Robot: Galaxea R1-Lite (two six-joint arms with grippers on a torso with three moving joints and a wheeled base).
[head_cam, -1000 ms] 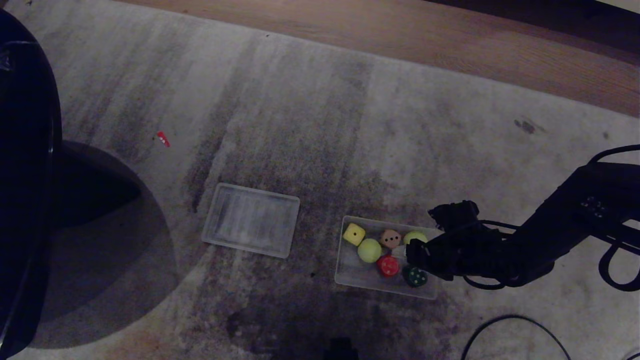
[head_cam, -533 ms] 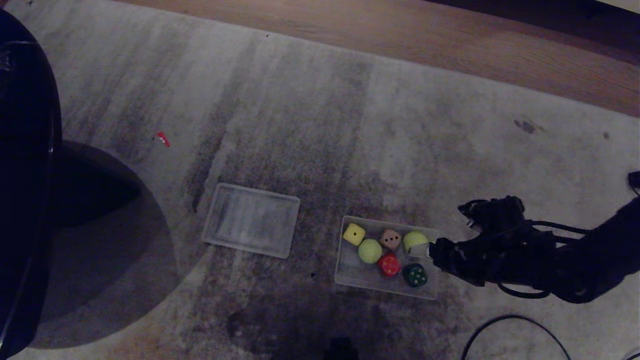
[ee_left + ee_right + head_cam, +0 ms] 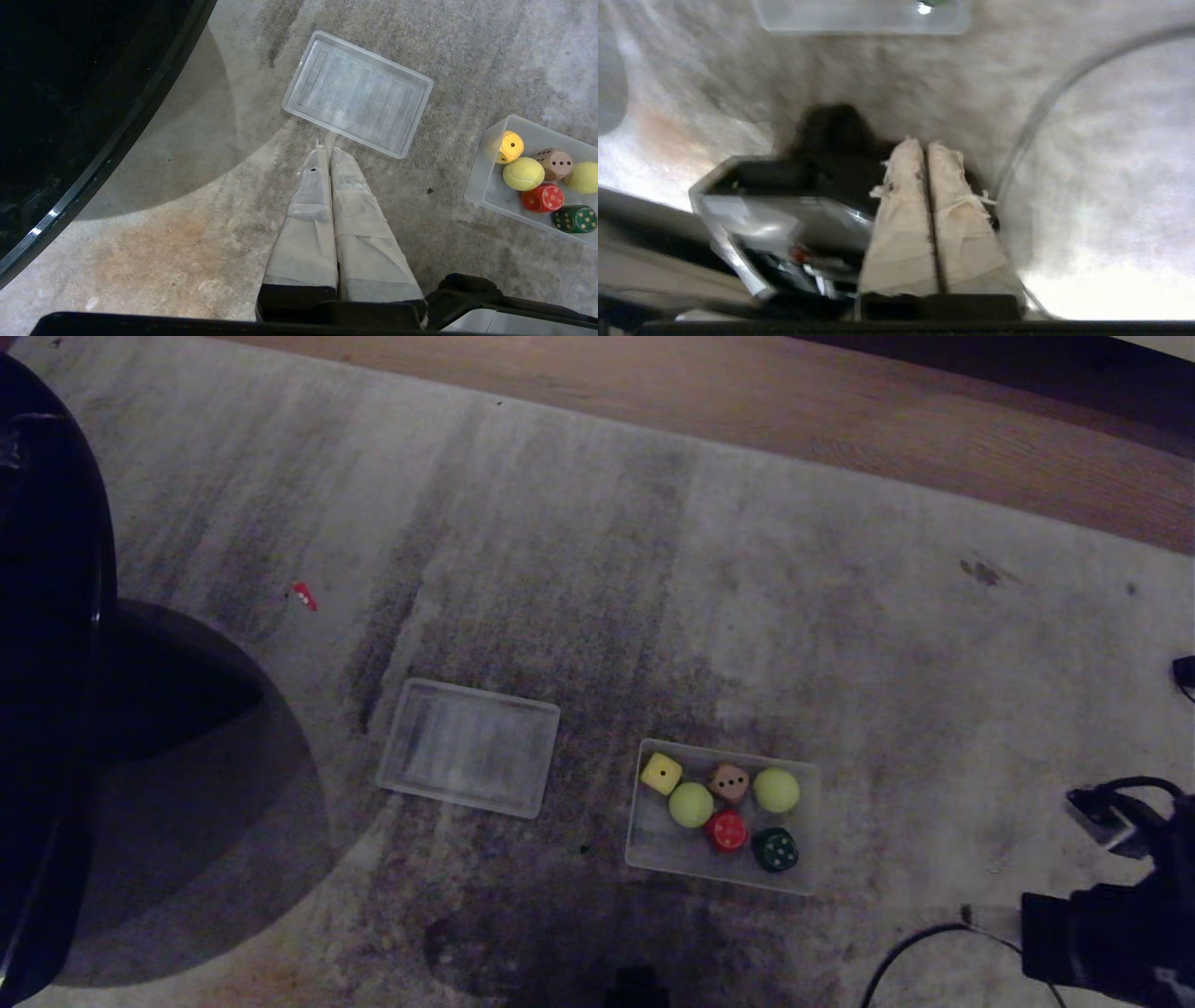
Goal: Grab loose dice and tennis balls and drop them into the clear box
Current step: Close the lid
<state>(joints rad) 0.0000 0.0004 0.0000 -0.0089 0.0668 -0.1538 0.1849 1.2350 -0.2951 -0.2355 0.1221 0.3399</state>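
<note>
1. Clear box (image 3: pixel 644 845) on the carpet (image 3: pixel 597 616); inside it two tennis balls (image 3: pixel 691 805) and four dice (image 3: pixel 661 773), none loose in view
2. Balls look fuzzy, light, springy: I'd pinch across the middle
3. Dice look hard, smooth, likely to slip: grip flat opposite faces
4. My right gripper (image 3: pixel 925 147): jaws pressed together, empty, well apart from the box
5. My left gripper (image 3: pixel 325 150): jaws together, parked beside the lid (image 3: pixel 357 93)

Four dice in the clear box (image 3: pixel 644 840), one yellow die (image 3: pixel 661 773), one beige die (image 3: pixel 729 782), one red die (image 3: pixel 726 831), one dark green die (image 3: pixel 775 850), two tennis balls (image 3: pixel 691 805), one box, one flat lid (image 3: pixel 469 747), one small red bit (image 3: pixel 304 595) on the rug
</note>
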